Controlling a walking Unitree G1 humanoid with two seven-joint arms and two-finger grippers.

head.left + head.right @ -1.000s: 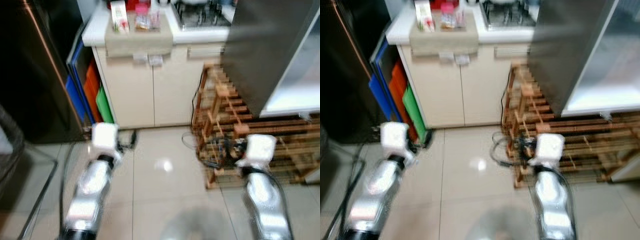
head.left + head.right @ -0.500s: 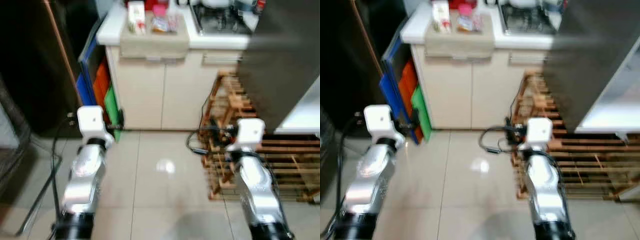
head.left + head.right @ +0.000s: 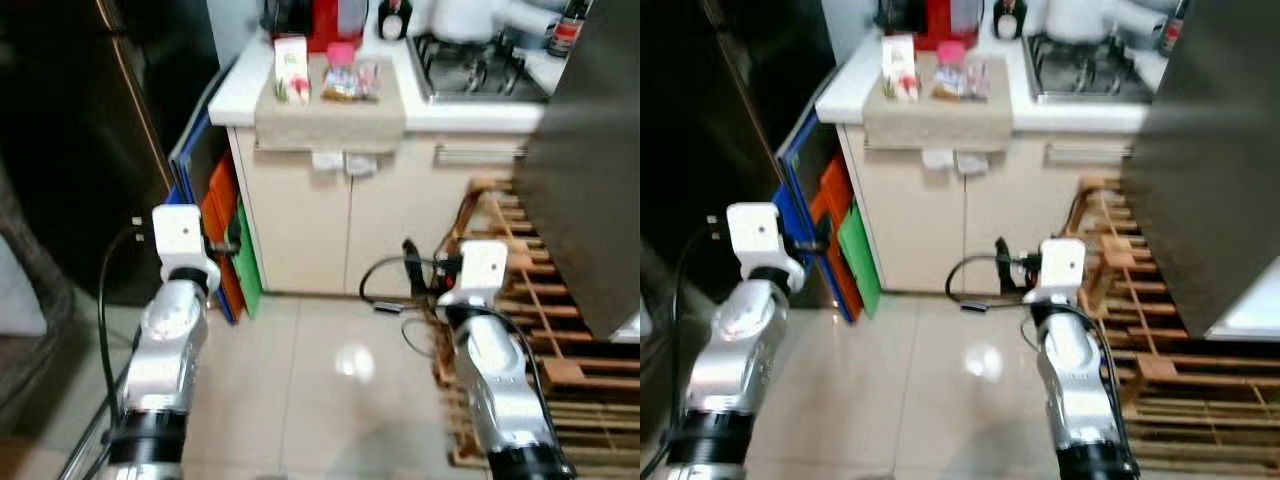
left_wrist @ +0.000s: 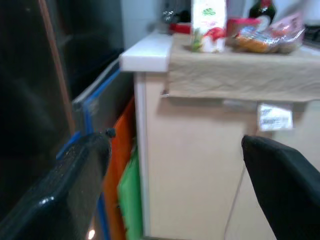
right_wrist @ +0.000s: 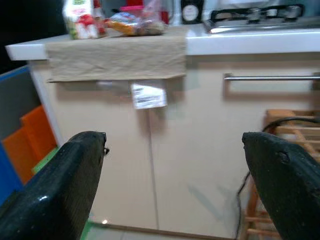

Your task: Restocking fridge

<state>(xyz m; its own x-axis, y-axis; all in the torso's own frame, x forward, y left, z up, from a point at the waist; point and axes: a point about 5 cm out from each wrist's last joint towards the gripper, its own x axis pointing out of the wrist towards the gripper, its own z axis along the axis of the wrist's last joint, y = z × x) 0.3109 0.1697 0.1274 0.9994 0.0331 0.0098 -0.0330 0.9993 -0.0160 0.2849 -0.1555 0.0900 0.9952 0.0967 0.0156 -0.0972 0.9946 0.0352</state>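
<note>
Flanking cabinet (image 3: 330, 225): colored boards (image 3: 222, 225) (left), wooden rack (image 3: 560, 340) right.

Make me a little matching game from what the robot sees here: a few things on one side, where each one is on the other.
Things:
1. carton
2. gas stove
3. coloured boards
4. wooden rack

Places:
A. on the floor, right of the cabinet
B. on the beige cloth on the counter
C. upright between the cabinet and the dark fridge
D. set into the counter, right of the cloth

Pairs: 1-B, 2-D, 3-C, 4-A
</note>
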